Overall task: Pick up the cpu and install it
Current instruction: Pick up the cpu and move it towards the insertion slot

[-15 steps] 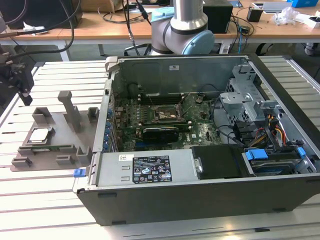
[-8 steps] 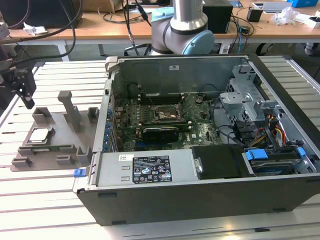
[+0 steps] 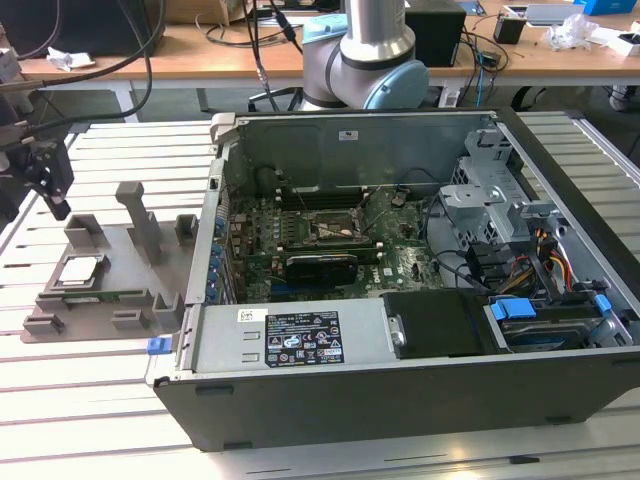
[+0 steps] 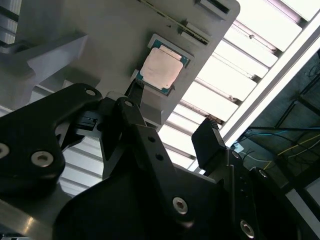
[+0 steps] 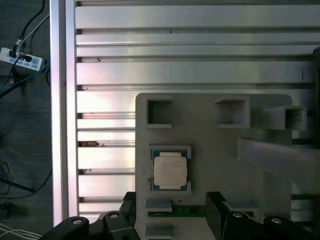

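The jaws stand open and empty over the grey tray [image 5: 215, 145] on the worktop [image 5: 200, 50]. The cpu [image 5: 170, 170] lies flat in its pocket, just ahead of them. A clean pick likely needs them centred, square to its edges, closing gently.

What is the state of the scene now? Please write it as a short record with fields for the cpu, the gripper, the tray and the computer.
cpu: lies flat in its seat on the tray, not gripped
gripper: open, holding nothing, over the tray near the cpu
tray: grey, on the slatted table, to the exterior view's left of the computer case
computer case: open, motherboard visible
socket: on the motherboard, cpu not in it
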Robot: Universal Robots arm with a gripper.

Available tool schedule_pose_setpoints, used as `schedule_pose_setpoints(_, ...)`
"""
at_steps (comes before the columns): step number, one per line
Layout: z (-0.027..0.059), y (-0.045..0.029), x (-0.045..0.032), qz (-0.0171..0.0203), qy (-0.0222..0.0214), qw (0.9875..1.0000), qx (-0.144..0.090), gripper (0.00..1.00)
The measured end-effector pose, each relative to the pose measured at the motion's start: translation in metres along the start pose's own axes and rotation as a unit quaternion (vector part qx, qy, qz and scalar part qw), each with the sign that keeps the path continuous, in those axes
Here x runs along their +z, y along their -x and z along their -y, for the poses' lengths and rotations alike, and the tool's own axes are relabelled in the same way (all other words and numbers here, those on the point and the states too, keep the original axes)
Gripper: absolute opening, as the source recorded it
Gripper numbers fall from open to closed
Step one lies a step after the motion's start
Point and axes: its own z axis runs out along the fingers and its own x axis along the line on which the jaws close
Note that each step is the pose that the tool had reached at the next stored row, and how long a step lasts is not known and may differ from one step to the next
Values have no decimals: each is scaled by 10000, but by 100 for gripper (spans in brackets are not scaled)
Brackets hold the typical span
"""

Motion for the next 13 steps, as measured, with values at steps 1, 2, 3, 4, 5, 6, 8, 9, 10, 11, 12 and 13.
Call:
schedule_pose_setpoints(1,0,0,5,-1,0,10000,0,66)
schedule_pose_setpoints(2,0,0,10,0,0,10000,0,66)
schedule_pose_setpoints(3,0,0,16,-1,0,10000,0,66)
schedule_pose_setpoints(4,0,0,22,-1,0,10000,0,66)
schedule_pose_setpoints(5,0,0,26,-1,0,10000,0,66)
schedule_pose_setpoints(6,0,0,34,0,0,10000,0,66)
schedule_pose_setpoints(8,0,0,43,0,0,10000,0,66)
schedule_pose_setpoints(9,0,0,46,0,0,10000,0,66)
schedule_pose_setpoints(10,-1,0,51,0,0,10000,0,66)
schedule_pose_setpoints(11,0,0,58,0,0,10000,0,66)
schedule_pose_setpoints(12,-1,0,60,0,0,10000,0,66)
schedule_pose_setpoints(13,-1,0,63,-1,0,10000,0,66)
